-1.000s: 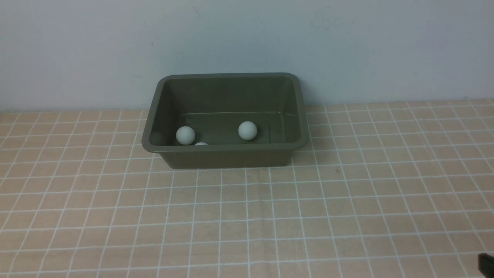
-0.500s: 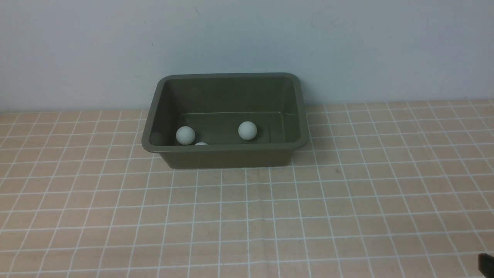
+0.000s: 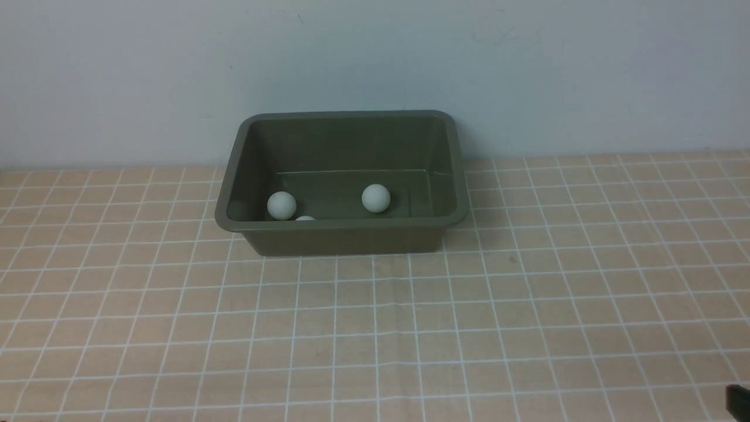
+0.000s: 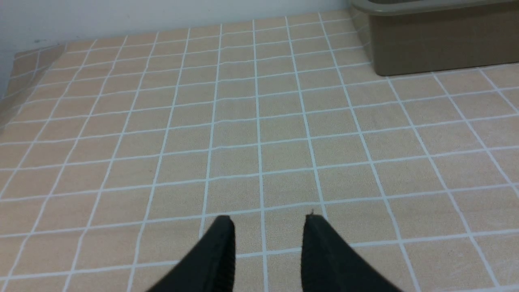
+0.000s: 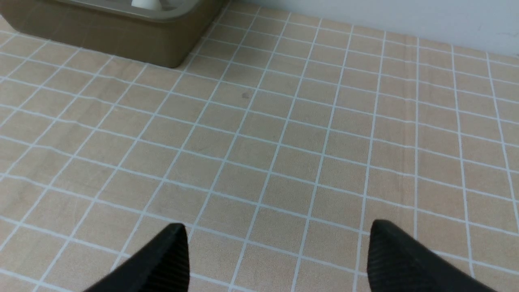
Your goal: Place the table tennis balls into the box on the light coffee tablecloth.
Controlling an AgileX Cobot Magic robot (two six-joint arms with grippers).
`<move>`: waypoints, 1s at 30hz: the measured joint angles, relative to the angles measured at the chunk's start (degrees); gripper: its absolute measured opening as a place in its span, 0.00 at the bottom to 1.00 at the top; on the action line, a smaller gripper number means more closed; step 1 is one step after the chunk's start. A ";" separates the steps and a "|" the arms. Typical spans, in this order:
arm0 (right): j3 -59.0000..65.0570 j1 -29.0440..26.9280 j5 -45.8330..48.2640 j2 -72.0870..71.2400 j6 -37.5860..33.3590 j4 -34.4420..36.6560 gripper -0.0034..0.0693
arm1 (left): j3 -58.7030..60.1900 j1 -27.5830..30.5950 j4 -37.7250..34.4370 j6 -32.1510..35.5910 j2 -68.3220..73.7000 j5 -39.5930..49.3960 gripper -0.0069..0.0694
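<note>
Across the whole work surface: the light coffee tablecloth [image 3: 527, 305], peach-tan with a grid of thin white lines, lying flat; a faint crease runs across its near half in the front view, and a small dark speck [image 3: 512, 258] sits on it to the right of the box.

Behind it: a plain pale wall [image 3: 375, 58], meeting the cloth along the far edge.

At the far middle of the cloth, close to the wall: the box [image 3: 345, 239], an olive-green rectangular tub with rounded corners, flared rim and sloping walls, standing upright, open top.

Inside the box: table tennis balls, white and matte. One ball [image 3: 375, 197] rests on the floor right of centre. A second ball [image 3: 281, 206] lies toward the left wall. A third ball [image 3: 305, 218] shows only as a sliver above the near rim, just beside the second; whether the two touch is unclear. A white ball top [image 5: 146, 3] also peeks over the rim in the right wrist view.

Low over bare cloth, near side, left of the box: left gripper [image 4: 268, 221], black fingers drawn nearly together with a narrow gap, holding nothing.

Well above bare cloth, near side, right of the box: right gripper [image 5: 279, 229], fingers spread wide, nothing between them.
</note>
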 joint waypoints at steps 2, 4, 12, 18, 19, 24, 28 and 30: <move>0.00 0.11 0.00 0.00 0.00 0.00 0.78 | 0.00 0.00 -0.05 0.00 0.00 0.00 0.33; 0.00 1.56 0.00 -0.19 0.00 -0.13 0.78 | 0.00 0.00 -0.07 0.00 0.00 -0.05 0.33; 0.00 6.18 -0.22 -0.32 -0.68 -1.11 0.78 | 0.00 0.00 -0.17 0.00 0.00 -0.05 0.33; 5.38 6.48 -18.48 -0.32 1.45 -1.54 0.78 | 0.00 0.00 -0.17 0.00 0.00 -0.11 0.33; 7.66 6.48 -22.39 -0.32 2.26 -1.54 0.78 | 0.00 0.00 -0.17 0.00 0.00 -0.11 0.33; 18.25 6.48 -36.49 -0.39 6.53 -0.19 0.78 | 0.00 0.00 -0.17 0.00 0.00 -0.11 0.33; 19.84 5.59 -36.85 -5.23 7.36 0.24 0.78 | 0.00 0.00 -0.17 0.00 0.00 -0.11 0.33; 19.96 4.61 -33.75 -9.55 7.28 0.24 0.78 | 0.00 0.00 -0.17 0.00 0.00 -0.12 0.33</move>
